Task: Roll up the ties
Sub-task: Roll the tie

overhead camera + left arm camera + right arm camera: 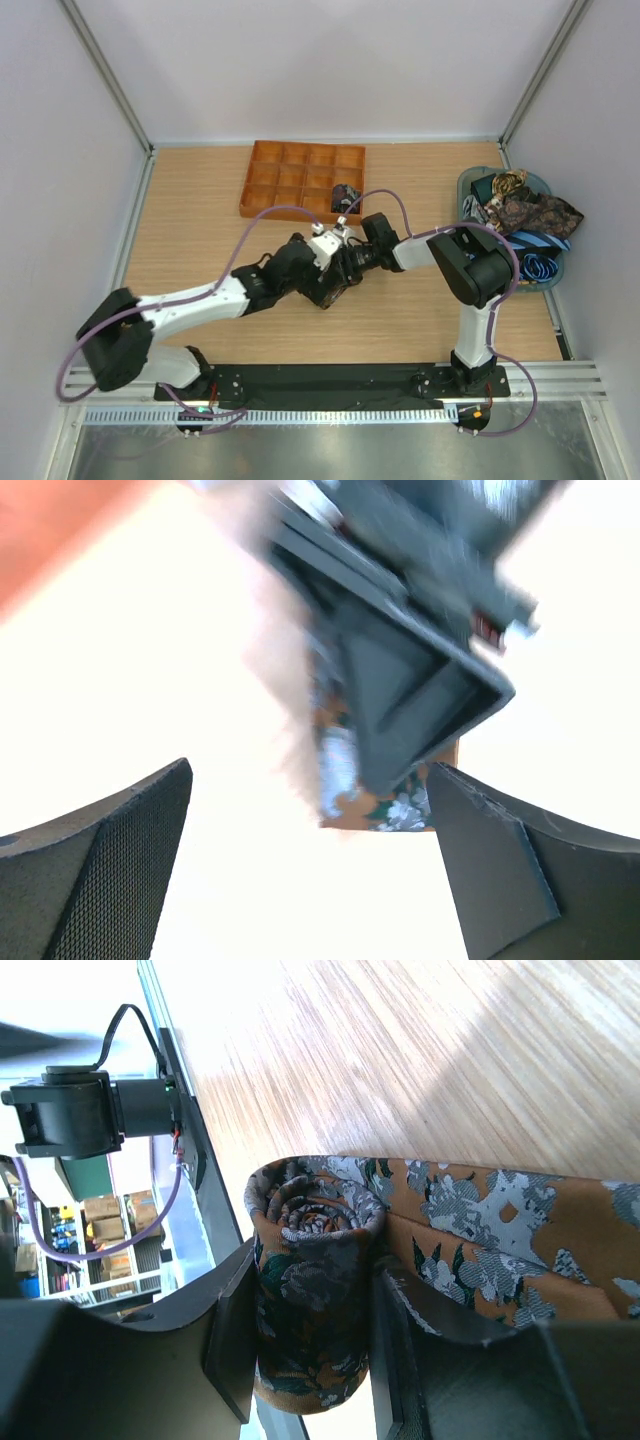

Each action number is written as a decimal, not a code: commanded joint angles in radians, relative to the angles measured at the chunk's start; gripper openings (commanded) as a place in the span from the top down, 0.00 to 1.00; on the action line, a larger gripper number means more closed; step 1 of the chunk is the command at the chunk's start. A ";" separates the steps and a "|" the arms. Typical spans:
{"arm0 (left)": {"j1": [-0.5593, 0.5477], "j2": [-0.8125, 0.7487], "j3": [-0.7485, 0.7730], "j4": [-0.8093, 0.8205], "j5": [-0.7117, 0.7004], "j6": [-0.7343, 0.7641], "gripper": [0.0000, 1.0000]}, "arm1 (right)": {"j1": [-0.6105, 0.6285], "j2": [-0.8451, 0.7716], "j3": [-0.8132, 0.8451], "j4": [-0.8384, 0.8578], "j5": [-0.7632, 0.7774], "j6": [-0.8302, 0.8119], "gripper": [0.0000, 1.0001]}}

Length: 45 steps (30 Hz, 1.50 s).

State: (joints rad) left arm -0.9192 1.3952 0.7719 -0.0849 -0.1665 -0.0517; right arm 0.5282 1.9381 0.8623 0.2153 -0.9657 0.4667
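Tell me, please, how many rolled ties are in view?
2: one coil at the right side of the orange tray, and one partly rolled floral tie gripped between the right fingers. The loose pile in the basket may hide more.

An orange floral tie (315, 1215) is coiled tightly at one end, its tail laid flat on the bench (420, 1070). Other ties (528, 212) are heaped unrolled at the far right.

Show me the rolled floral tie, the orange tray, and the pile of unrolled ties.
rolled floral tie (312, 1300), right wrist view, side of the coil.
orange gridded tray (300, 146), top external view, far rim.
pile of unrolled ties (535, 212), top external view, brown paisley tie on top.
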 commanded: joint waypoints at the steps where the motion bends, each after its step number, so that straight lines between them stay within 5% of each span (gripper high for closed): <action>1: 0.011 -0.179 -0.069 0.189 -0.182 -0.080 0.00 | 0.001 0.047 -0.028 -0.074 0.107 -0.076 0.87; 5: 0.013 -0.211 -0.197 0.356 -0.473 -0.305 0.00 | 0.001 0.045 -0.034 -0.068 0.104 -0.071 0.86; 8: 0.013 -0.200 -0.135 0.229 -0.308 -0.211 0.00 | 0.001 0.039 -0.039 -0.065 0.105 -0.071 0.86; 15: 0.013 -0.246 -0.191 0.304 -0.269 -0.229 0.00 | 0.001 0.039 -0.040 -0.064 0.107 -0.071 0.87; 20: 0.005 -0.251 -0.253 0.390 -0.064 -0.133 0.00 | 0.000 0.050 -0.036 -0.063 0.105 -0.066 0.86; 25: 0.003 -0.141 -0.175 0.264 -0.061 -0.105 0.00 | 0.001 0.051 -0.034 -0.063 0.099 -0.068 0.87; 45: -0.020 0.105 -0.037 0.202 0.101 -0.037 0.00 | 0.001 0.070 -0.025 -0.062 0.087 -0.063 0.87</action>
State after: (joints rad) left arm -0.9344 1.4666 0.6788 0.1444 -0.1059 -0.1158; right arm 0.5228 1.9514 0.8604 0.2333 -0.9909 0.4652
